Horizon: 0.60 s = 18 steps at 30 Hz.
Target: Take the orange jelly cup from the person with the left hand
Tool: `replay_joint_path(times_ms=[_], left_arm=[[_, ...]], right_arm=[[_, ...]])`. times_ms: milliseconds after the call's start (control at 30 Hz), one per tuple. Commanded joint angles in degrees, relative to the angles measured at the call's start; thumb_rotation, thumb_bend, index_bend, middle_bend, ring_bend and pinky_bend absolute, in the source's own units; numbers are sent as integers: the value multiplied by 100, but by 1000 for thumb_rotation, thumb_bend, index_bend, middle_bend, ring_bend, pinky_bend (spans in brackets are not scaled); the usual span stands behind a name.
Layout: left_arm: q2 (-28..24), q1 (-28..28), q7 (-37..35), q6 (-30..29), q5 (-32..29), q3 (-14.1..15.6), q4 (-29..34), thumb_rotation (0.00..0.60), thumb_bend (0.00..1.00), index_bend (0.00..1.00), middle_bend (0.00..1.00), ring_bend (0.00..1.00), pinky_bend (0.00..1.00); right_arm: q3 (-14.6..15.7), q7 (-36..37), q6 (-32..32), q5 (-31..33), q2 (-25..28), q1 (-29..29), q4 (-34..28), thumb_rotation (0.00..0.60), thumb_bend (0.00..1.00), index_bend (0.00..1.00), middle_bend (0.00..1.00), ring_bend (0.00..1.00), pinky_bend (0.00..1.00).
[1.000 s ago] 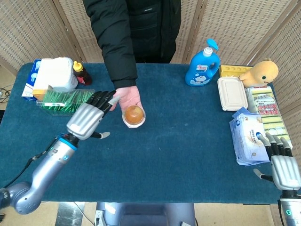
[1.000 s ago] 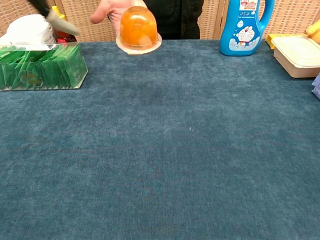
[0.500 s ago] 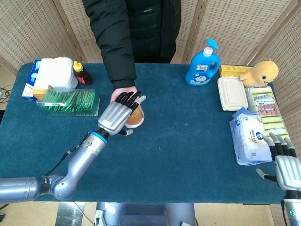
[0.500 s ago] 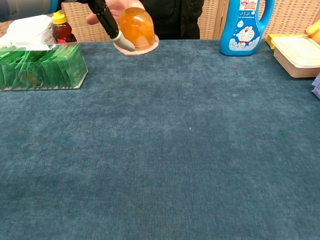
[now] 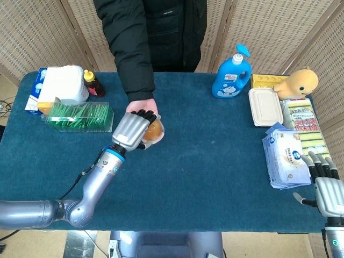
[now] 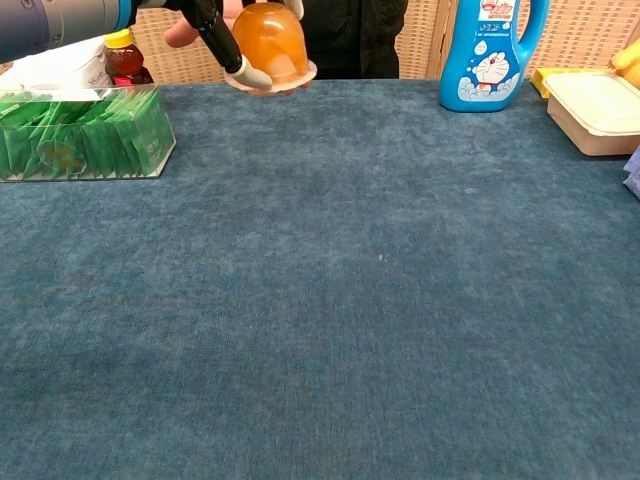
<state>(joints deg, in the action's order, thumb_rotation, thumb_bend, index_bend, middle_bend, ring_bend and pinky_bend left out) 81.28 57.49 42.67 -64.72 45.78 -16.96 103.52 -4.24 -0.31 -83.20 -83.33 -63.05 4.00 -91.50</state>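
The orange jelly cup [image 5: 156, 130] [image 6: 270, 40] sits dome-up above the far middle of the blue table [image 5: 204, 172], still on the person's hand [image 5: 138, 106] [image 6: 181, 33]. My left hand [image 5: 130, 130] wraps around it: the fingers curl around the far side, and the thumb [image 6: 228, 48] presses against the rim on the cup's left side. Part of the cup is hidden under this hand in the head view. My right hand [image 5: 325, 188] hovers above the table's near right corner, fingers apart and holding nothing.
A clear box of green packets [image 5: 80, 115] [image 6: 80, 135] lies just left of the cup, with a sauce bottle [image 5: 94, 83] behind it. A blue soap bottle [image 5: 232, 75] and a white lunch box [image 5: 265, 106] stand far right. A tissue pack [image 5: 285, 156] lies by my right hand.
My left hand swung right from beside the packet box onto the cup, and its fingers closed around the far side. The right hand has not moved.
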Motion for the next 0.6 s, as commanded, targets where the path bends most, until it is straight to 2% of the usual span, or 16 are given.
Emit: replay_joint_path(times_ms=[33, 600], left_arm=[[24, 2, 8, -87, 52, 37, -13, 600, 189, 390, 405, 396, 527], [-119, -100, -175, -381, 485, 111, 298, 600, 199, 463, 479, 472, 602]], right_arm=[[3, 5, 2, 0, 5, -1, -5, 600, 64, 112, 29, 47, 0], [0, 72, 32, 26, 15, 4, 9, 600, 64, 112, 29, 48, 0]])
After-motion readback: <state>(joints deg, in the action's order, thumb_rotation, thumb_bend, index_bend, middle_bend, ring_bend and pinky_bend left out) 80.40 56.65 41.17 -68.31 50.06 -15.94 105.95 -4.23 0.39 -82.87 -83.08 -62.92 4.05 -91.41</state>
